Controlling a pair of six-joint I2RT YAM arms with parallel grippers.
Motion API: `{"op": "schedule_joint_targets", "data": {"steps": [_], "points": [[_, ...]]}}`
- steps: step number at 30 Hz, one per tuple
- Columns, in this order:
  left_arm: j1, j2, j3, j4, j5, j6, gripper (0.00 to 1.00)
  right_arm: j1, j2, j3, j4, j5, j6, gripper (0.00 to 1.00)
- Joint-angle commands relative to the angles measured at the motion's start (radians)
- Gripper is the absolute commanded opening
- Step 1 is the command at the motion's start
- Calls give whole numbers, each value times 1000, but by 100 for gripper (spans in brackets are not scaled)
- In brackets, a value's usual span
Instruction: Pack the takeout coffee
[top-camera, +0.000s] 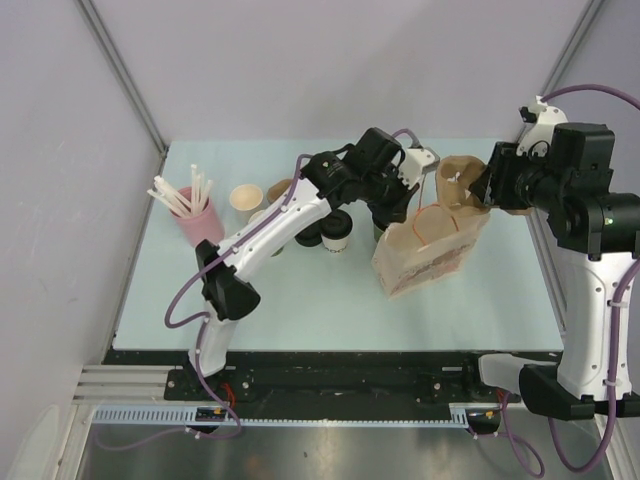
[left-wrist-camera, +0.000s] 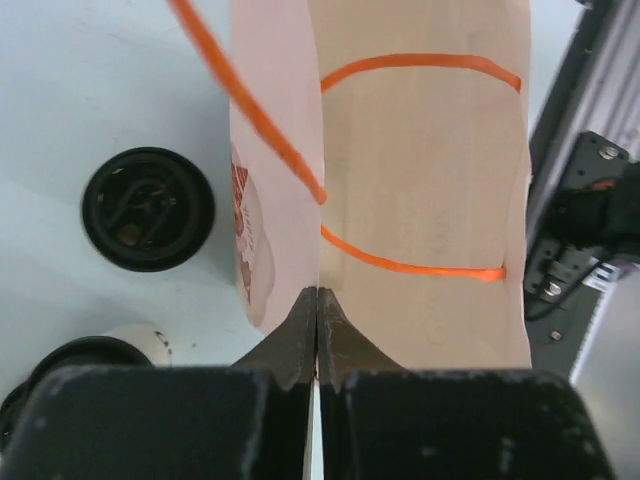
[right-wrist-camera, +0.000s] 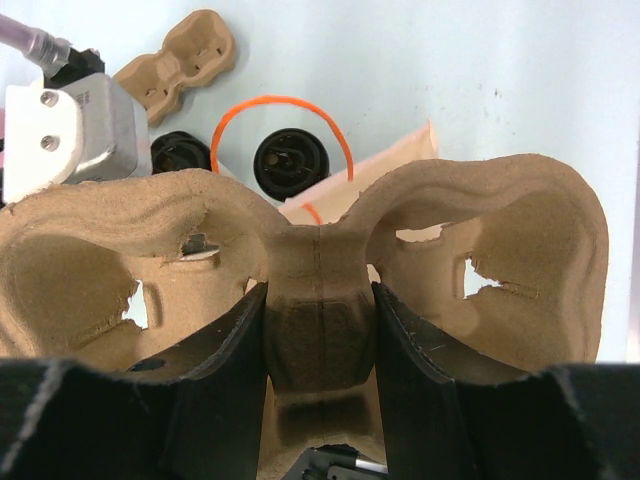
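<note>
The right gripper (right-wrist-camera: 318, 330) is clamped on the narrow waist of a pulp cup carrier (right-wrist-camera: 480, 230), held just above the paper bag (top-camera: 430, 245). The left gripper (left-wrist-camera: 316, 325) is pinched together on the bag's rim. A white-sided lidded cup (top-camera: 337, 232) and a second lidded cup (top-camera: 309, 236) stand side by side near the bag, outside it

Nothing really readable here tbh. Only print I can spot is a reddish mark (left-wrist-camera: 243, 230) on the side of the paper bag (left-wrist-camera: 420, 200), way too blurry to make out.
</note>
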Motion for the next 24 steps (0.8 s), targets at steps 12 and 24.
{"op": "schedule_joint_targets", "data": {"steps": [12,24], "points": [[-11,33,78,57,208,-200,0,118,-6,-39,8,19,-64,24],[-10,147,167,169,214,-395,1,76,-34,54,-105,179,3,22]]}}
